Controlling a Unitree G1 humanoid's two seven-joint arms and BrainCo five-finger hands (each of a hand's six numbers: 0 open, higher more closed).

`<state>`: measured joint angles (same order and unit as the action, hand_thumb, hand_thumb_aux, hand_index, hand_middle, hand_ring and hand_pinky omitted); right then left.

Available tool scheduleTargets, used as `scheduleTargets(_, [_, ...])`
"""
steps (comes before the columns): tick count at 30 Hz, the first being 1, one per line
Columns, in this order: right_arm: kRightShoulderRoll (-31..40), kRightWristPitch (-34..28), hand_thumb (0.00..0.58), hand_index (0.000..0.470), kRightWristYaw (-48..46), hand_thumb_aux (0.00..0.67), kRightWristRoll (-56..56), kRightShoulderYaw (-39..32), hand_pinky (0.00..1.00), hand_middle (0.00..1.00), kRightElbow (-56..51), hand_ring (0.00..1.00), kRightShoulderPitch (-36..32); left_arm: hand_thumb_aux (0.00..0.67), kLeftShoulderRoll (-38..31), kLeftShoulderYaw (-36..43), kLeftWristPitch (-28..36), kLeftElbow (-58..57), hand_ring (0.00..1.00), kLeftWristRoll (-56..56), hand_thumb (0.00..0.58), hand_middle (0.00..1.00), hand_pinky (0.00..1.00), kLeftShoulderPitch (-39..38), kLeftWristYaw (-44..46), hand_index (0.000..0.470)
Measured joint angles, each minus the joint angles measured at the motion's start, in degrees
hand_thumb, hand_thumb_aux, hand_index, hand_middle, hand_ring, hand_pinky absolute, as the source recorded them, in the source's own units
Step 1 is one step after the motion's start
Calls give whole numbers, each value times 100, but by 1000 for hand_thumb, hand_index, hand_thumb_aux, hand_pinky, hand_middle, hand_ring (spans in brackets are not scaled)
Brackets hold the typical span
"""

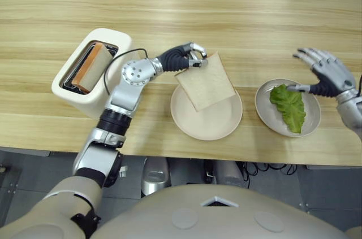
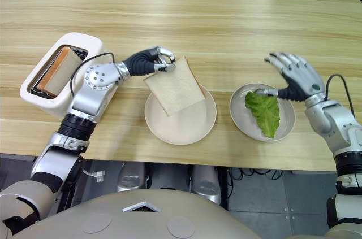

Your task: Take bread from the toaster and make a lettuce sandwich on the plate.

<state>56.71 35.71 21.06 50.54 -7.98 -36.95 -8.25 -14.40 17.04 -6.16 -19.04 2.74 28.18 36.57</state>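
Observation:
My left hand (image 1: 189, 55) is shut on the top corner of a pale bread slice (image 1: 206, 82), which hangs tilted over the cream plate (image 1: 207, 126), its lower corner close to the plate. A cream toaster (image 1: 76, 89) stands at the left with another browned slice (image 1: 90, 68) sticking out of its slot. On a smaller grey plate (image 1: 263, 109) at the right lies a green lettuce leaf (image 1: 289, 107). Above that plate's far right rim hovers my right hand (image 1: 323, 72), fingers spread open, holding nothing.
Everything rests on a wooden table (image 1: 186, 7) with wide bare boards behind the plates. Its front edge runs just below both plates. A black cable (image 1: 127, 53) loops from my left arm near my left wrist.

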Motion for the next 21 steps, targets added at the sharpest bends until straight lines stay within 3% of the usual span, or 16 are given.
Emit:
scheduleTargets(9, [62,-334,0,0,1452,0,1018,-1122,0,0,-1275,0,-319,670,340,480,-667,-1373,1000,638,580,1000,1000,31,-144,460])
scheduleTargets(16, [89,-592,0,0,2213,0,1357,-1640,0,0,-1413,0,-524,670,406,577,-915,-2163,1000,940,580,1000,1000,223,-140,460])
scheduleTargets(17, [89,-616,5,2,2254,3,1380,-1697,0,0,-1413,0,-544,638,409,576,-939,-2234,1000,987,579,1000,1000,263,-155,438])
scheduleTargets(18, [86,-646,62,25,2303,37,1381,-1756,0,0,-1414,0,-581,589,420,571,-994,-2335,1000,1016,571,1000,1000,299,-189,404])
scheduleTargets(19, [85,-666,62,25,2325,37,1380,-1776,0,0,-1414,0,-604,589,431,571,-1026,-2378,1000,1018,571,1000,1000,309,-207,404])
scheduleTargets(20, [84,-688,120,51,2353,74,1375,-1801,0,0,-1418,0,-632,502,450,572,-1077,-2436,1000,1029,543,1000,1000,326,-237,345])
scheduleTargets(21, [78,-705,288,133,2384,194,1366,-1814,0,0,-1422,0,-674,420,468,572,-1119,-2530,1000,1062,500,1000,1000,369,-286,289])
